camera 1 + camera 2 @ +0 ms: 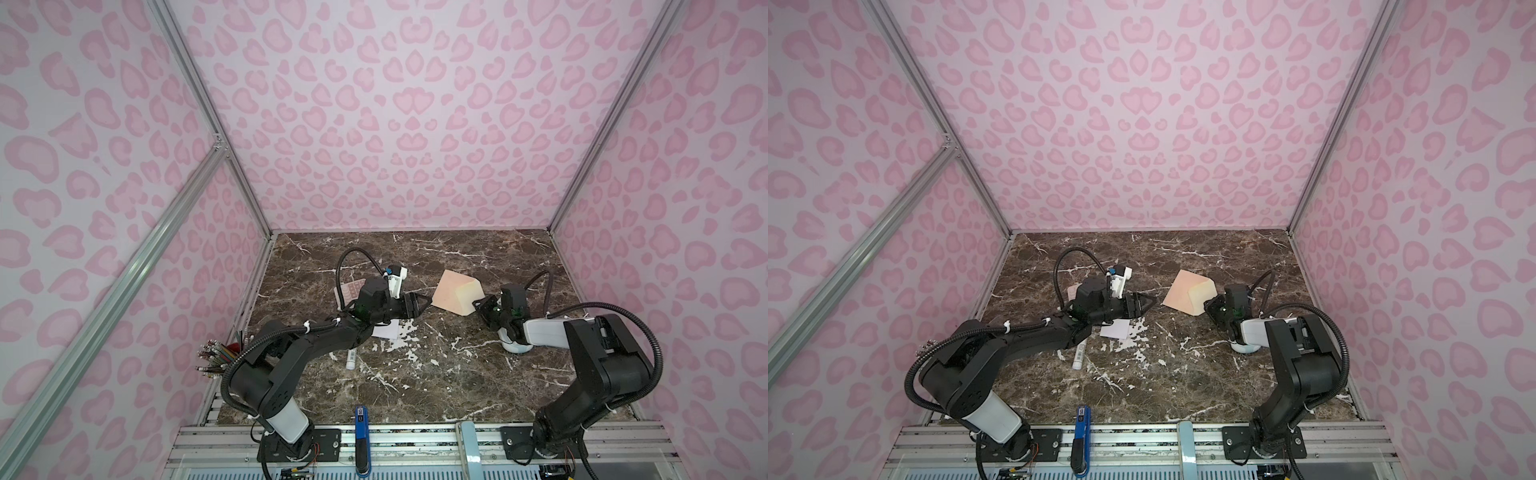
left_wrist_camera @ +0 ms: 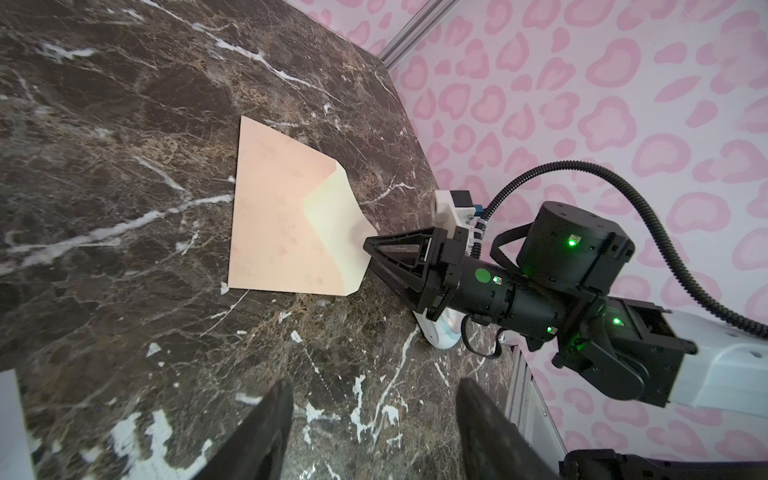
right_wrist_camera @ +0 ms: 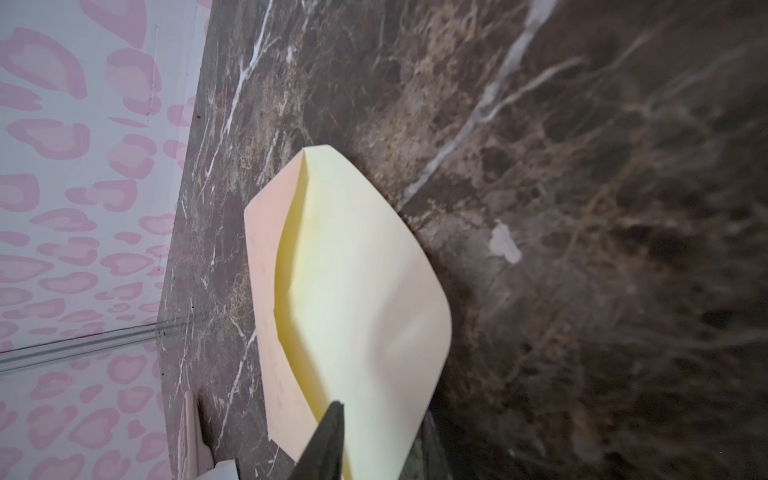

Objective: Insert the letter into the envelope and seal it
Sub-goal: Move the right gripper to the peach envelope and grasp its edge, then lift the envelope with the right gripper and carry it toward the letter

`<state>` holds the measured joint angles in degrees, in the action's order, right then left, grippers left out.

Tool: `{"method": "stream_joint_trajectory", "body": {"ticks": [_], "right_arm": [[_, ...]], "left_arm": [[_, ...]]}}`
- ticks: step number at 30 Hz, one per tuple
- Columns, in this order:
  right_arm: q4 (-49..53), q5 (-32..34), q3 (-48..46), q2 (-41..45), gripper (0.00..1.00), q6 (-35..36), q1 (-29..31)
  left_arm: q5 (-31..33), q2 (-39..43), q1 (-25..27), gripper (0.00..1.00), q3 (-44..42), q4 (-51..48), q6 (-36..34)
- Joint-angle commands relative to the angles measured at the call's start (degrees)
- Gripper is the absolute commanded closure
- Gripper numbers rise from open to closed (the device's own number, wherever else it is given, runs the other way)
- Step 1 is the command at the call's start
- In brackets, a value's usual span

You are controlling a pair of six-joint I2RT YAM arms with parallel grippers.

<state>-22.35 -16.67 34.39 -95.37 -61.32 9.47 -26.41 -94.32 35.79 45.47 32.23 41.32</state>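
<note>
The peach envelope lies flat on the marble table right of centre, but left of centre in the left wrist view. Its cream flap is raised and bowed. My right gripper is at the flap's outer edge. One finger is above the flap and one below, with a gap still showing, so it is open. My left gripper hovers open and empty just left of the envelope. The white letter lies on the table, mostly hidden under the left arm.
A pink calculator sits behind the left arm. A white marker lies near the letter. A cup of pencils stands at the left edge. A white round object rests under the right arm. Pink walls enclose three sides.
</note>
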Motion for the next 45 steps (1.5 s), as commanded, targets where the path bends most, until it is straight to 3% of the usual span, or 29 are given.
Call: {"method": "stream_joint_trajectory", "body": {"ticks": [1, 4, 15, 21, 27, 35, 45], "right_arm": [[1.3, 0.7, 0.1, -0.9, 0.67, 0.2, 0.0], [1.8, 0.8, 0.1, -0.7, 0.71, 0.4, 0.0], [1.5, 0.2, -0.1, 0.1, 0.98, 0.9, 0.0], [4.0, 0.0, 0.2, 4.6, 1.0, 1.7, 0.2], [13.0, 2.0, 1.2, 16.4, 1.0, 3.2, 2.1], [29.0, 6.9, 3.8, 33.6, 1.0, 4.7, 8.1], [37.6, 12.0, 3.8, 43.5, 1.0, 2.4, 19.3]], "left_arm": [[-0.3, -0.2, -0.1, 0.35, 0.0, 3.5, -0.4], [-0.2, 0.0, 0.0, 0.35, -0.1, 2.8, -1.0], [0.0, 0.5, 0.0, 0.35, -0.1, 1.8, -1.8], [0.1, 1.2, 0.0, 0.35, -0.6, 1.4, -2.0], [0.8, 5.8, -0.1, 0.34, -2.4, -0.4, -2.4], [6.1, 22.0, 0.1, 0.34, -8.0, -10.7, -5.4], [15.3, 43.4, 0.2, 0.33, -13.7, -30.2, -9.8]]}}
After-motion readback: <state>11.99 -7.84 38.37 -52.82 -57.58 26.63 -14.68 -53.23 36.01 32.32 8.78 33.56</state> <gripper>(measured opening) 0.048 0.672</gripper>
